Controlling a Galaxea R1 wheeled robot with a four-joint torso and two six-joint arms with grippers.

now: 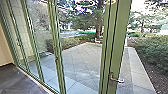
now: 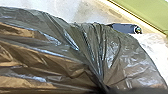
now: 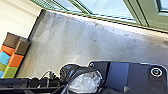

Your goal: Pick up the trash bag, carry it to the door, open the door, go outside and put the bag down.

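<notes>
The trash bag gathers at the left hand.

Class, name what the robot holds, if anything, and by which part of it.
The trash bag, seemingly by its gathered neck in the left end effector, though the grip is unclear.

Bright daylight from outside
</notes>
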